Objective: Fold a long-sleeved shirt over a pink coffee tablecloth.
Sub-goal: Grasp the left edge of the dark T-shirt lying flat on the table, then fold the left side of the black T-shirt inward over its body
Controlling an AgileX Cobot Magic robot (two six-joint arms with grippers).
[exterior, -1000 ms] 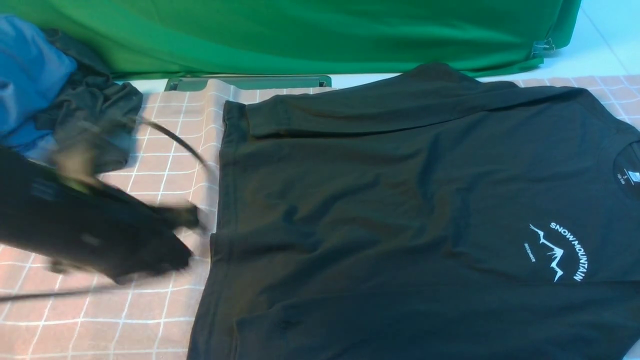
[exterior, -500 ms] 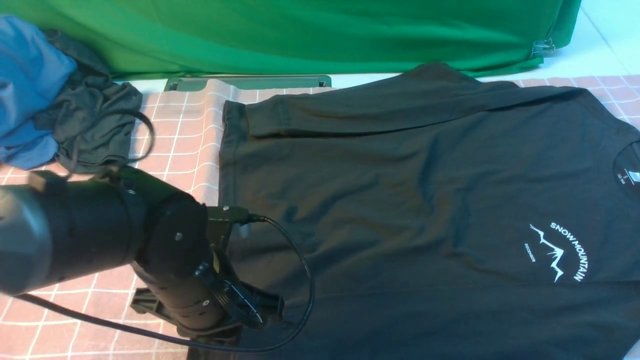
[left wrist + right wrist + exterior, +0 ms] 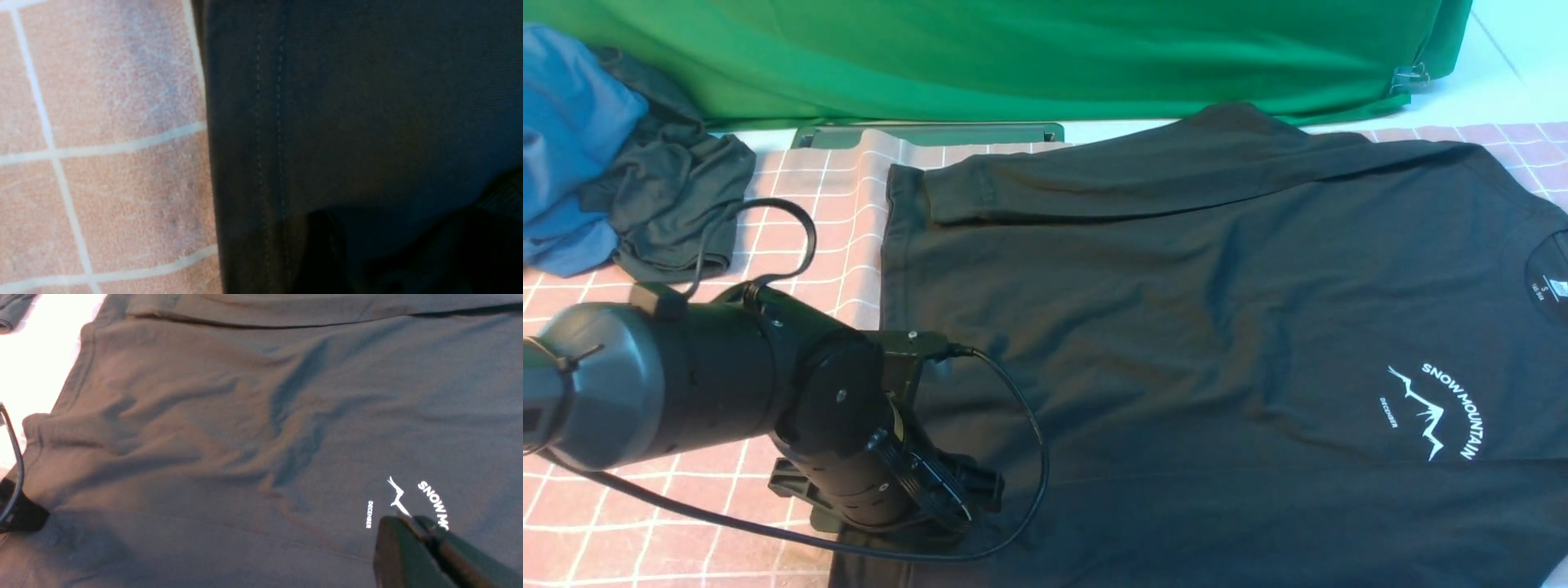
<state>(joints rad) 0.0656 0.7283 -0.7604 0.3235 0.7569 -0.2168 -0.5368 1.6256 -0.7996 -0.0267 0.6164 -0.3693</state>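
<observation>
The black long-sleeved shirt [image 3: 1176, 327] lies flat on the pink coffee tablecloth [image 3: 800, 245], one sleeve folded across its far side and the white "SNOW MOUNTAIN" print [image 3: 1437, 408] at the right. My left gripper [image 3: 968, 494] is low over the shirt's near-left hem, mostly hidden behind its own wrist. In the left wrist view the stitched hem [image 3: 269, 122] runs beside the pink grid [image 3: 114, 81], and two dark fingers stand apart at the frame's edge around a strip of shirt. My right gripper [image 3: 408, 520] is shut and empty above the print [image 3: 433, 500]; it is outside the front view.
A blue cloth [image 3: 564, 139] and a smaller dark grey garment [image 3: 670, 204] are heaped at the far left. The green backdrop cloth [image 3: 1013, 49] hangs behind, with a green board [image 3: 931, 135] at its foot. The left arm's cable [image 3: 1029, 457] loops over the shirt.
My left arm swept in from the left edge to the shirt's near-left hem, then edged slightly further right. The shirt has not moved.
</observation>
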